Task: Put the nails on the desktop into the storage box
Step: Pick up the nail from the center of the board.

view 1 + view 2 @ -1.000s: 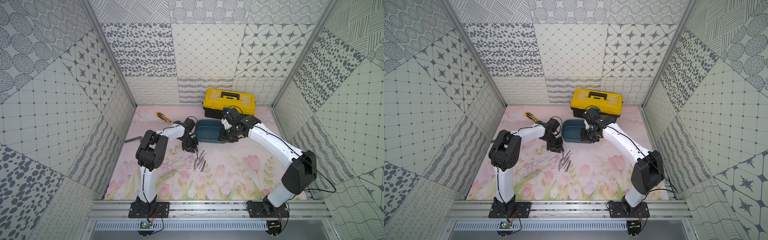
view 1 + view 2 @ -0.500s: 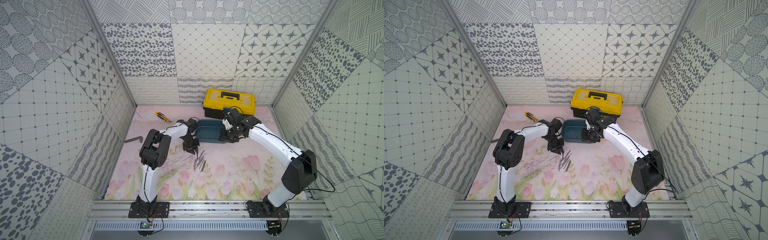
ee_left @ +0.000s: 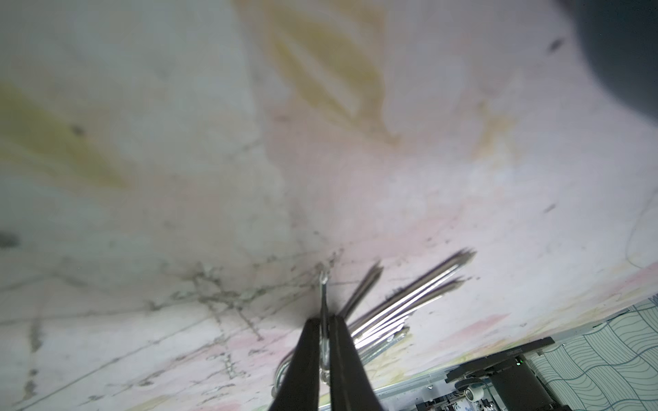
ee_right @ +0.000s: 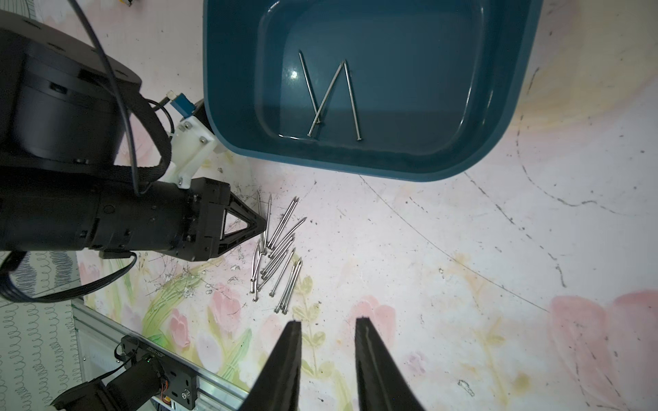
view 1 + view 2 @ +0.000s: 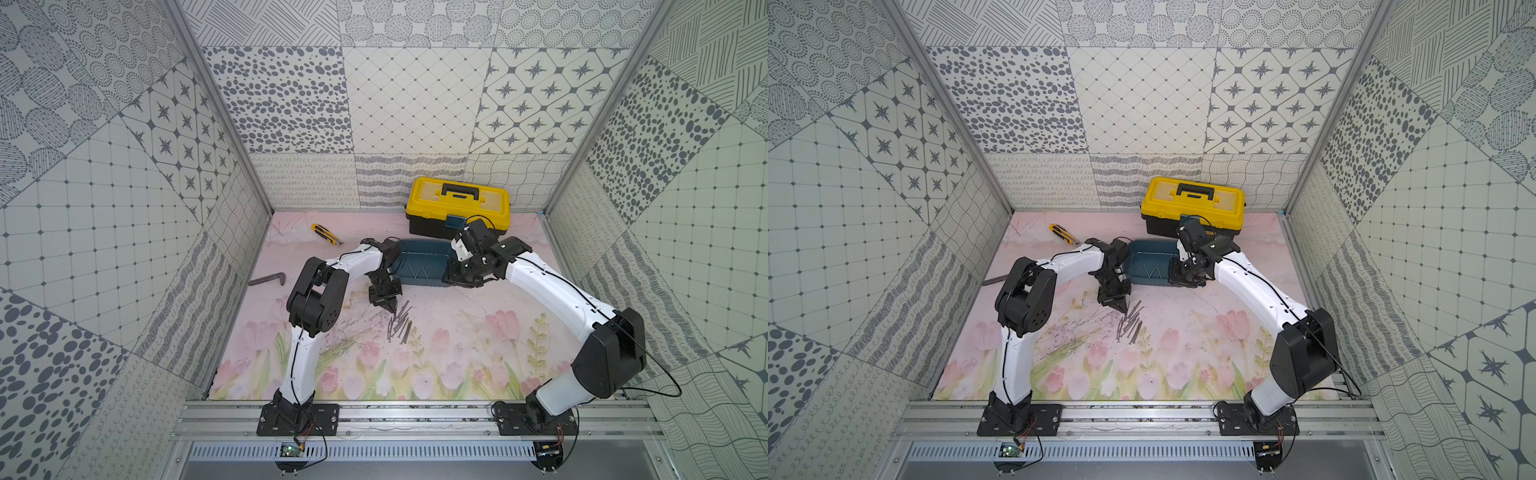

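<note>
On the tulip-printed desktop (image 5: 457, 345) we see the teal storage box (image 4: 498, 106) holding three nails (image 4: 331, 96). Beside it, our right gripper (image 4: 327, 323) hangs parted and empty. Our left gripper (image 3: 324, 322) pinches one nail (image 3: 323, 291) at the loose pile (image 4: 277, 256).

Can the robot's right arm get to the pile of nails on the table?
Probably yes. The right gripper hangs open with bare desktop between it and the pile of nails. The left gripper sits at one edge, shut on one nail, so that side is crowded.
</note>
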